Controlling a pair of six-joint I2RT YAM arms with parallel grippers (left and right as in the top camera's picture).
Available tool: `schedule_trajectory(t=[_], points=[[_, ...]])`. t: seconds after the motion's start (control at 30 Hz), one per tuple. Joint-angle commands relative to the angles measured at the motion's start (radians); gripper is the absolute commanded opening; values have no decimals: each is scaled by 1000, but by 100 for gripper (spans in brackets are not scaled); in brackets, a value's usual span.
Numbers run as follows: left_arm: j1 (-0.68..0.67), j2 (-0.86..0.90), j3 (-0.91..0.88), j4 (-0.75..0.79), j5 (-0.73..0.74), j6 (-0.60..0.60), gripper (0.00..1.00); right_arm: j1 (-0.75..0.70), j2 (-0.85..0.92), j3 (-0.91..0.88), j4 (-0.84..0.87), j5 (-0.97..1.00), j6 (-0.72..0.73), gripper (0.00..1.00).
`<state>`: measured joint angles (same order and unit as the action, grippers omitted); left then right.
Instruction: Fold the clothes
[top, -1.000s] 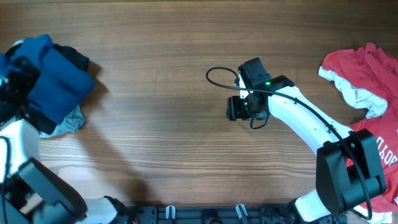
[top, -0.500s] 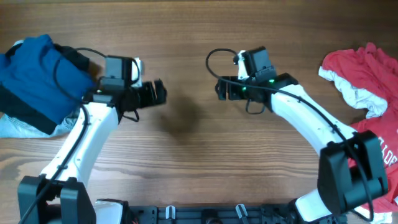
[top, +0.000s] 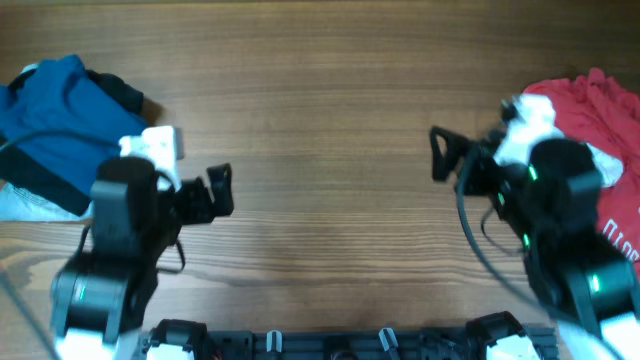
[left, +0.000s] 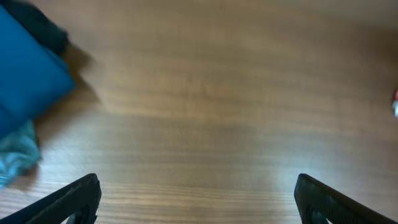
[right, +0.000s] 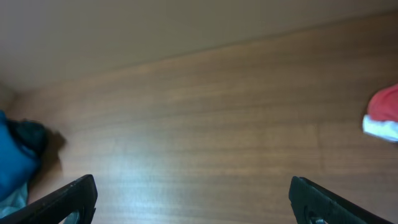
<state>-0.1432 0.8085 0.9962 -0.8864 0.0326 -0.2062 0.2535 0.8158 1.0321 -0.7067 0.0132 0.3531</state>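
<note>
A folded dark blue T-shirt (top: 50, 140) lies at the table's left edge on a pile with black cloth (top: 122, 92) and pale blue cloth (top: 22, 203). The pile also shows in the left wrist view (left: 25, 81) and at the left edge of the right wrist view (right: 12, 165). Red shirts with white lettering (top: 600, 115) lie crumpled at the right edge; a bit shows in the right wrist view (right: 385, 109). My left gripper (top: 220, 190) (left: 196, 199) is open and empty over bare wood, right of the blue pile. My right gripper (top: 440, 155) (right: 193, 199) is open and empty, left of the red shirts.
The wooden table (top: 320, 120) spans the view between the two piles. Both arm bases stand at the front edge, with a black rail (top: 320, 345) between them.
Both arms have lifted higher above the table. The left gripper left the blue pile, swung to the centre, then retreated. The right gripper moved from the centre to the right.
</note>
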Motion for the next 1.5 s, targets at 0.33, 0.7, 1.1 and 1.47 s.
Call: schedule_trajectory(t=[0.33, 0.7, 1.1, 1.47], points=[[1, -181, -129, 35, -110, -14, 100, 4, -286, -222, -129, 92, 17, 99], [1, -181, -129, 35, -110, -14, 100, 4, -270, -223, -133, 92, 16, 100], [1, -181, -129, 35, -109, -14, 100, -19, -452, -230, -185, 100, 3, 100], [1, -181, -129, 35, -110, -14, 100, -140, -813, -686, 232, -23, -119, 100]])
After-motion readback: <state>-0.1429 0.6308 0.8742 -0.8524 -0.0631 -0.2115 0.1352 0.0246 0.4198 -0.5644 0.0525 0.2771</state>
